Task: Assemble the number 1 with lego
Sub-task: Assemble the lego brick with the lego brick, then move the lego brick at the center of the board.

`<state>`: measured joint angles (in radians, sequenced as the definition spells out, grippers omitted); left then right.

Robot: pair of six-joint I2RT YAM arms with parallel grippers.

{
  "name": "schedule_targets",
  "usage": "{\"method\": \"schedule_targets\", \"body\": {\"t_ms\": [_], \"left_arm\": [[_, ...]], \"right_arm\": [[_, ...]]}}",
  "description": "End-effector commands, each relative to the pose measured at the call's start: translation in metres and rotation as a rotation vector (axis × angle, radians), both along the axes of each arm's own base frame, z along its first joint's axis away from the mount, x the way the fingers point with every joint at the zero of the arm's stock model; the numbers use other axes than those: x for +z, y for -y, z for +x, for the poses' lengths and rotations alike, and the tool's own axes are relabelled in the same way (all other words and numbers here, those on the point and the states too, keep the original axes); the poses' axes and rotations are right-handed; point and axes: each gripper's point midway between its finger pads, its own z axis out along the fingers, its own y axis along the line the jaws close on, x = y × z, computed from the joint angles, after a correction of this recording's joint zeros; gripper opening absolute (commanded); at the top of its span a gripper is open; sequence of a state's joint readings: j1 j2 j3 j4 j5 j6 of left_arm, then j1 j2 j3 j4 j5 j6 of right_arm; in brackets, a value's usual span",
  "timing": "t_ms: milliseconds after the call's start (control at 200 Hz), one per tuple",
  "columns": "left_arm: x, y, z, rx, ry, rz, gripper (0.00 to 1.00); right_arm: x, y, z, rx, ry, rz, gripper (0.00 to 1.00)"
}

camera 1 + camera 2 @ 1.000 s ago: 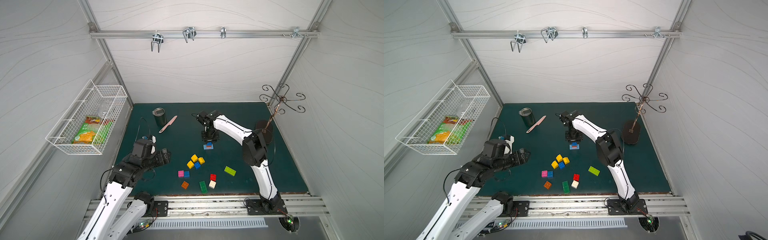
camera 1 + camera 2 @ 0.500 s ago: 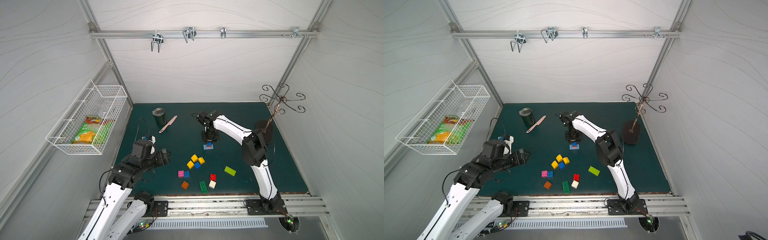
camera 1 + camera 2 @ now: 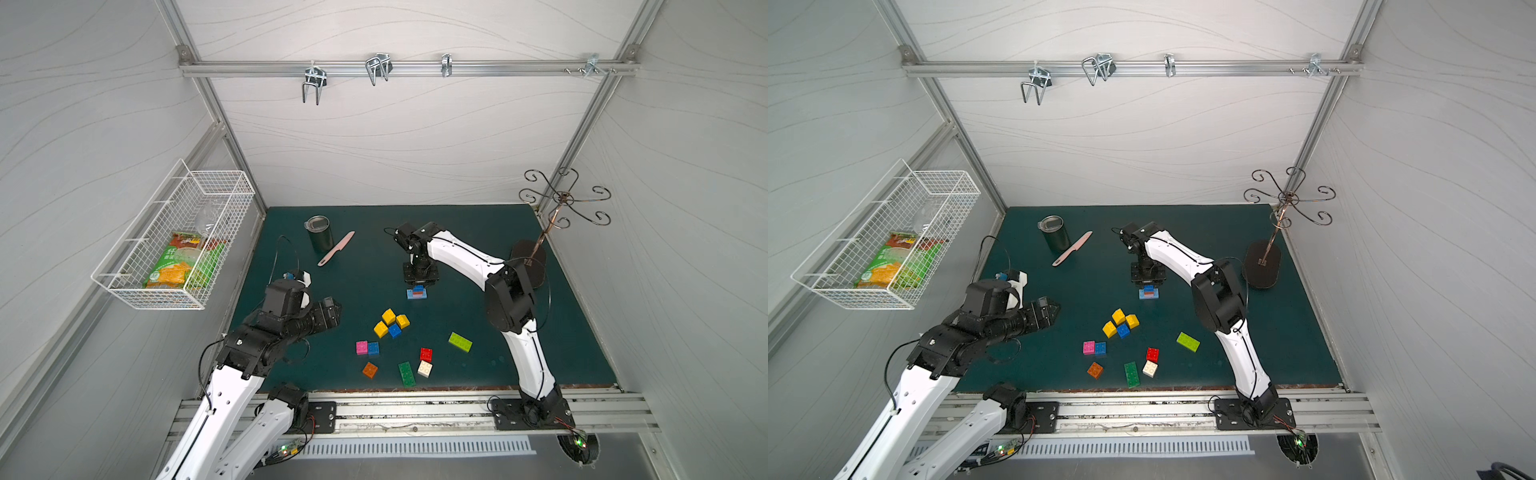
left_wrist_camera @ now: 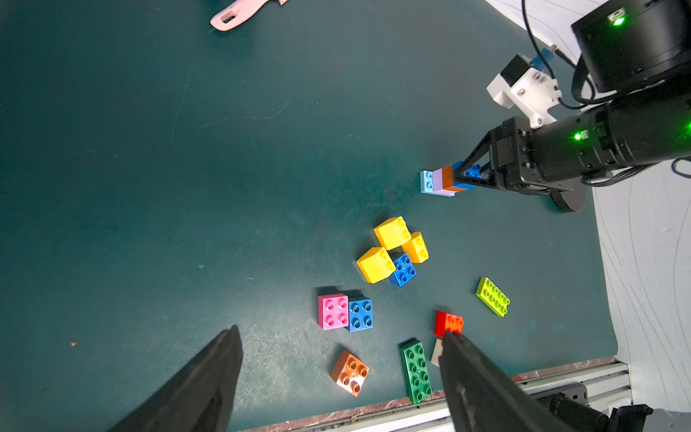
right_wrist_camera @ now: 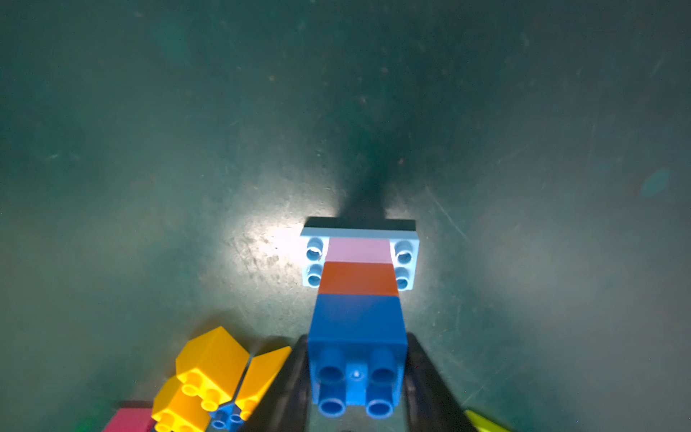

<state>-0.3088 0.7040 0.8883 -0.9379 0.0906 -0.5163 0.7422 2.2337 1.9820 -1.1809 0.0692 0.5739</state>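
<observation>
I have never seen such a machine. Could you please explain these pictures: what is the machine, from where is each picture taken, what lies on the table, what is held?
These are two robot arms, each ending in two jaws. Two pictures come from one camera head overhead and are almost alike; two come from cameras on the wrists. On the table lie loose lego bricks, a cup, a pink knife and a hook stand. The right arm reaches down over a tower; its jaws stand on both sides of the blue top brick, but whether they grip it, I cannot tell. On the left arm the jaws are open and empty.
</observation>
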Motion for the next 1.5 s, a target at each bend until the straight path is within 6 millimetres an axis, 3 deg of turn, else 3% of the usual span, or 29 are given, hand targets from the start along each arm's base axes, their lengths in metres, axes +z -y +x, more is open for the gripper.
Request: {"method": "schedule_targets", "body": {"t_ms": [0, 110, 250, 425, 620, 856, 1151, 1321, 1496], "left_arm": [[0.009, 0.001, 0.006, 0.001, 0.040, -0.010, 0.88], [0.010, 0.001, 0.006, 0.002, 0.043, -0.010, 0.88], [0.011, 0.000, 0.005, 0.005, 0.049, -0.012, 0.89], [0.012, -0.001, 0.005, 0.007, 0.054, -0.010, 0.89], [0.009, -0.002, 0.006, 0.012, 0.044, -0.004, 0.89], [0.009, -0.003, 0.006, 0.017, 0.039, 0.002, 0.89], [0.008, -0.004, 0.006, 0.021, 0.035, 0.007, 0.89], [0.008, -0.003, 0.006, 0.020, 0.035, 0.007, 0.89], [0.008, -0.004, 0.006, 0.021, 0.034, 0.009, 0.89]], "right_arm": [[0.028, 0.000, -0.008, -0.003, 0.014, 0.022, 0.58], [0.053, -0.004, -0.015, 0.013, 0.055, 0.041, 0.70], [0.064, -0.003, -0.035, 0.037, 0.081, 0.017, 0.76], [0.050, -0.011, -0.074, 0.071, 0.089, 0.018, 0.82], [0.015, -0.019, -0.100, 0.095, 0.035, -0.010, 0.83], [-0.014, -0.024, -0.102, 0.113, 0.017, -0.070, 0.82], [-0.030, -0.033, -0.099, 0.116, 0.002, -0.084, 0.81], [-0.042, -0.015, -0.099, 0.098, 0.003, -0.154, 0.78], [-0.037, 0.011, -0.102, 0.054, 0.028, -0.163, 0.78]]}}
